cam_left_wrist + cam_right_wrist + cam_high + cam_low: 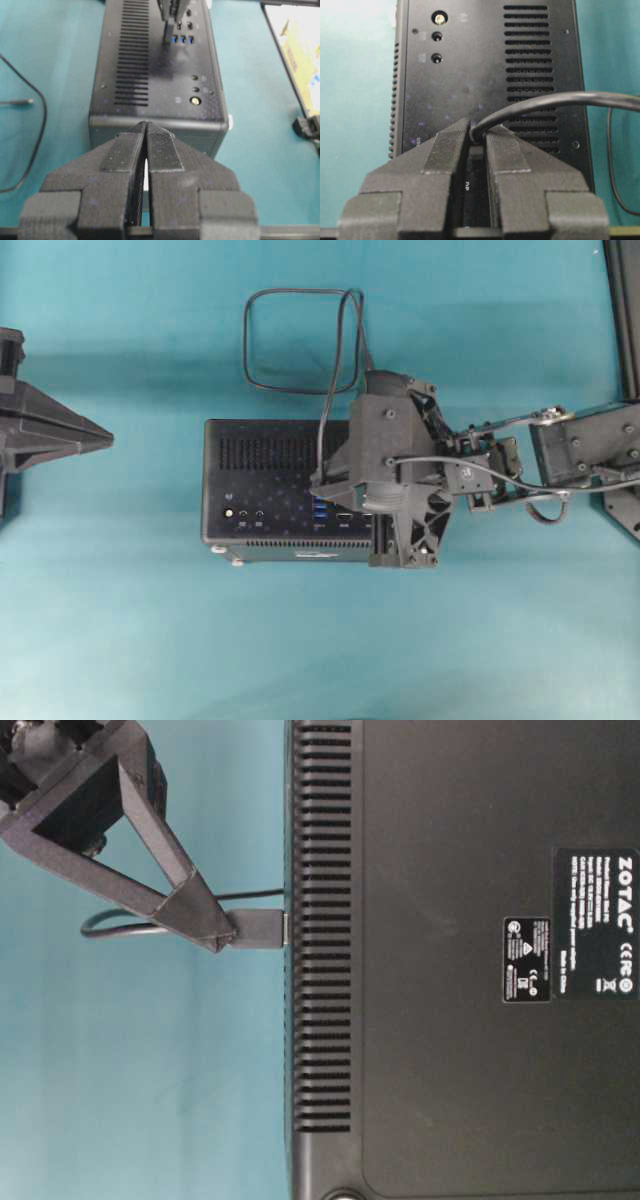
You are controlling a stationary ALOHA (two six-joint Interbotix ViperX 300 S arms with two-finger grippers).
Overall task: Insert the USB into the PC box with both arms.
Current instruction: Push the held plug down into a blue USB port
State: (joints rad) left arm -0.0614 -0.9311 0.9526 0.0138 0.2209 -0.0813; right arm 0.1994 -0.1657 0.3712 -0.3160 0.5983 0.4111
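My right hand point(478, 137) is clenched on the USB point(262, 928) plug, whose tip meets the PC box point(490, 75) face directly ahead. Keep the plug square to the blue port; press straight. My left hand point(146, 150), clenched empty, waits near the box's far end: brace there.

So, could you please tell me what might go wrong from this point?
1. The right fingers pinch the USB plug near its cable end, so it may tilt and miss the blue ports.
2. The left gripper sits shut and clear of the PC box, so a push might slide the unbraced box.
3. The cable loop behind could snag.
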